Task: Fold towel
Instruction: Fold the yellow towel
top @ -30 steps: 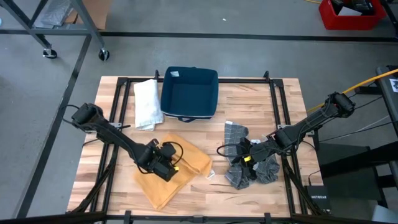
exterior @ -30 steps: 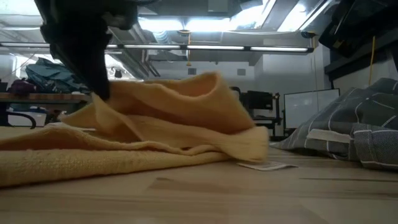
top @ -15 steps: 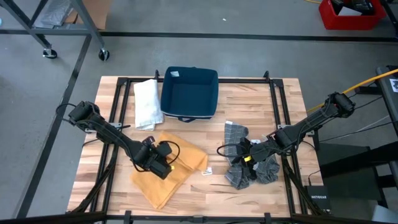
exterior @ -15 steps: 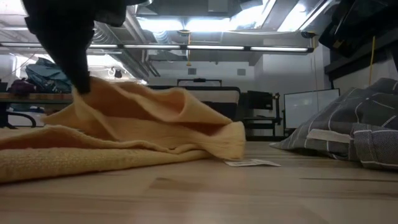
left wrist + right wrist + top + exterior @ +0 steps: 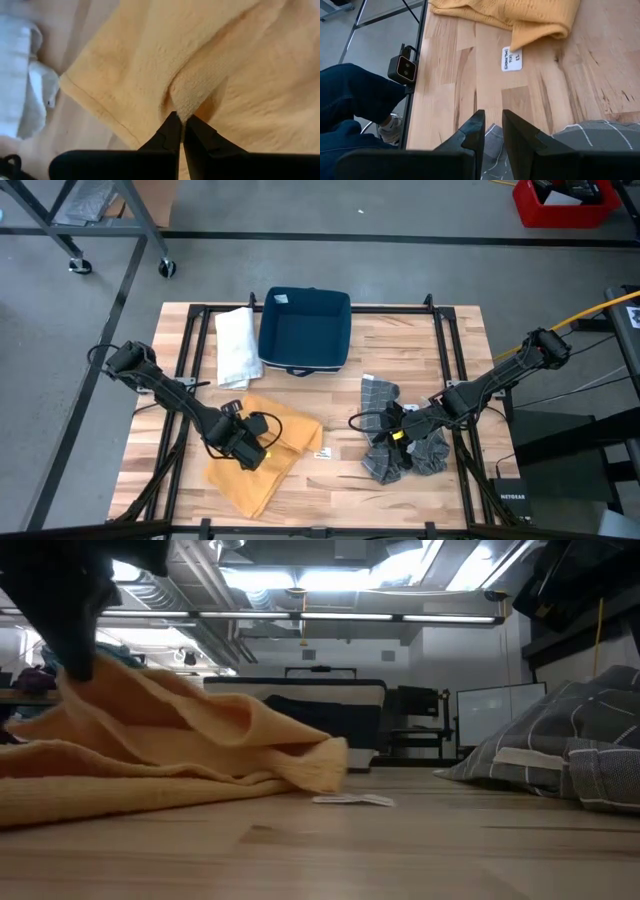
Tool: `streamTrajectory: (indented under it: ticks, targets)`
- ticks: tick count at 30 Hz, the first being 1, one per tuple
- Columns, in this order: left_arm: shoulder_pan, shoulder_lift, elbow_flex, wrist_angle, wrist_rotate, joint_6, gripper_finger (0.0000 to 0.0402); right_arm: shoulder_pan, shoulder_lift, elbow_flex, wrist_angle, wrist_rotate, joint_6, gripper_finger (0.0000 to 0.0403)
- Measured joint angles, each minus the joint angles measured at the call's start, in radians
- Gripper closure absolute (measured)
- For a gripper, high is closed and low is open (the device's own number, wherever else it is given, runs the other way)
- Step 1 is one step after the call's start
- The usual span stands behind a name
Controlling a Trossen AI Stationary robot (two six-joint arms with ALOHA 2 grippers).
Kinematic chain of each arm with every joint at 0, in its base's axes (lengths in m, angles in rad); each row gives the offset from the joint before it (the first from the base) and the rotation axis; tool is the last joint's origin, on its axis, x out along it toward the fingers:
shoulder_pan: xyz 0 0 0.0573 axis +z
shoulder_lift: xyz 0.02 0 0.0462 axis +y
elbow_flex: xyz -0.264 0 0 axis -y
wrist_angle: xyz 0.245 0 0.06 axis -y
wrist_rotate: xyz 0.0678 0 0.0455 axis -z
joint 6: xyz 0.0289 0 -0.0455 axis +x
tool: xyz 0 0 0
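- Two arms work over the wooden surface (image 5: pixel 400 350), and only the left one is busy with the fold.
- At the far left lies a white cloth (image 5: pixel 236 345), already laid in a flat strip, just beside a dark blue bin (image 5: pixel 304 328); neither is being touched.
- Near the front left, the yellow towel (image 5: pixel 262 465) lies partly doubled over itself, with a raised ridge of cloth where it is being carried.
- The left tool (image 5: pixel 180 131) has its fingers pressed together on a pinch of that towel's edge, low over the cloth, as the left wrist view shows.
- Judged from this, the step in hand is carrying one side of the towel across to lay it on the other half; the fold is begun but not flattened.
- The next move likely calls for bringing the pinched edge over until it lines up with the opposite edge, then letting go low so the layer does not bunch.
- A small white tag (image 5: pixel 321 452) lies on the bare wood just right of the towel.
- Further right, the right tool (image 5: pixel 491 131) waits with its fingers a little apart, holding nothing, poised over a grey checked cloth (image 5: pixel 405 442) heaped near the front right.
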Motion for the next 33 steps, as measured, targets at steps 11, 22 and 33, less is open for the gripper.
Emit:
streamTrajectory:
  ticks: [11, 22, 33]
  targets:
    - [-0.055, -0.007, 0.01, 0.0, 0.039, -0.008, 0.0401, 0.0, 0.0, 0.0, 0.0, 0.0, 0.0, 0.0331]
    - [-0.064, -0.009, 0.072, -0.026, 0.035, 0.014, 0.0402, 0.0, 0.023, 0.0, 0.059, 0.025, 0.053, 0.0331]
    - [-0.064, -0.009, 0.072, -0.064, 0.042, 0.003, 0.0401, -0.005, 0.261, 0.002, 0.431, 0.143, 0.174, 0.0331]
